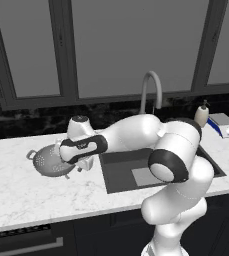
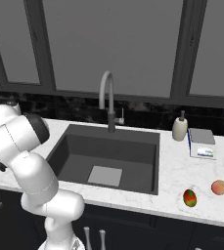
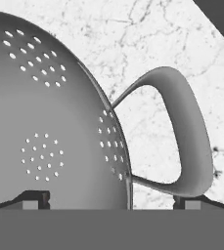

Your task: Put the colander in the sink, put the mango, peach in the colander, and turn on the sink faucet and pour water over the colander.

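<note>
Risk lies in the grasp: the two-finger gripper [image 3: 111, 202] hangs with jaws spread wide, holding nothing, straddling the rim and near loop handle of the round grey perforated metal colander [image 1: 50, 161], which sits on the white marble counter [image 1: 16, 190] just left of the wide dark grey sink [image 2: 108, 156]. Closing off-centre on that thin curved rim could tip the bowl or let it slip. The mottled mango [image 2: 190, 197] and pale orange-pink peach [image 2: 219, 187] wait far right of the basin.

The white marbled stone counter [image 2: 182, 168] carries a round grey perforated metal colander [image 1: 50, 161] left of the basin; on its right stand a pump bottle [image 2: 180, 128], a mottled mango [image 2: 190, 197] and a pale orange-pink peach [image 2: 219, 187].
</note>
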Robot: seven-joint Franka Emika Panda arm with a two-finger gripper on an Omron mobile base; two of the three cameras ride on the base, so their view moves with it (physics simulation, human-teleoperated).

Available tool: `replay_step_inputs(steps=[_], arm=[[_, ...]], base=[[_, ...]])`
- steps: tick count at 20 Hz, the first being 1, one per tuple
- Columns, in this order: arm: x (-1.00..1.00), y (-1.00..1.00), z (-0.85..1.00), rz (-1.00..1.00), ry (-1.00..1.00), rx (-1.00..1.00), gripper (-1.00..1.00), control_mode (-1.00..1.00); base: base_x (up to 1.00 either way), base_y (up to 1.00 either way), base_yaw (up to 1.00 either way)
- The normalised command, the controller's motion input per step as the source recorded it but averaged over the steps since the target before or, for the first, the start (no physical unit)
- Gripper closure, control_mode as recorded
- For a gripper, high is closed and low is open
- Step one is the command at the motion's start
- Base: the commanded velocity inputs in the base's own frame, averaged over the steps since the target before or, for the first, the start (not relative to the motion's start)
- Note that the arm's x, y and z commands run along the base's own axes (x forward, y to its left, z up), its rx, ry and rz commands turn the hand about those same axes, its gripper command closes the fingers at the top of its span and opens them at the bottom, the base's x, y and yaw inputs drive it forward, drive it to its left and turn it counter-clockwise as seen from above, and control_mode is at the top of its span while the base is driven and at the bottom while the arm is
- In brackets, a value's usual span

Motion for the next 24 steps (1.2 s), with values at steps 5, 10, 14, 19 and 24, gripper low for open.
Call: replay_step_inputs(steps=[5,10,14,19,24], arm=[[0.3,0.11,-0.1,0.0,0.0,0.04,-1.0,-1.0],[0.12,0.1,-0.17,-0.02,0.0,0.0,-1.0,-1.0],[0.0,0.05,-0.23,-0.06,0.0,0.0,1.0,-1.0],[-0.12,-0.02,-0.18,-0.1,0.0,-0.05,1.0,-1.0],[-0.24,-0.2,-0.06,-0.14,0.0,-0.04,1.0,-1.0]], base=[[0.0,0.0,0.0],[0.0,0.0,0.0],[0.0,0.0,0.0],[0.0,0.0,0.0],[0.0,0.0,0.0]])
